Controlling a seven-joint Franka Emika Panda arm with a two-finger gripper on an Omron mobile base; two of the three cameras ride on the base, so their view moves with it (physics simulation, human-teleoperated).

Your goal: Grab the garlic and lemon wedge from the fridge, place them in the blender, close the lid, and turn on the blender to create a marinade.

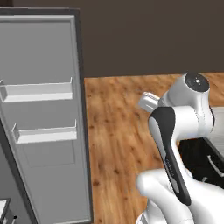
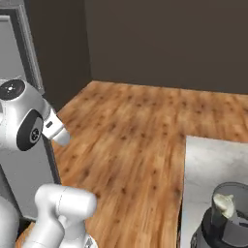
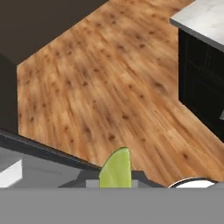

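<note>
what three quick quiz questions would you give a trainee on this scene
1. True or false: the fridge door is shut.
2. In the hand view, what green-yellow thing sits between the jaws?
3. The blender jar holds: A garlic; B a spoon; C nothing.
Key: 1 false, it stands open; 2 the lemon wedge; 3 A.

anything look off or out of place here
Nothing spilled or damaged. The tall grey fridge's door hangs open with bare white door shelves. The dark grey blender jar on the pale counter stands uncovered with a pale piece inside. In the hand view a yellow-green wedge sits at the hand.
</note>
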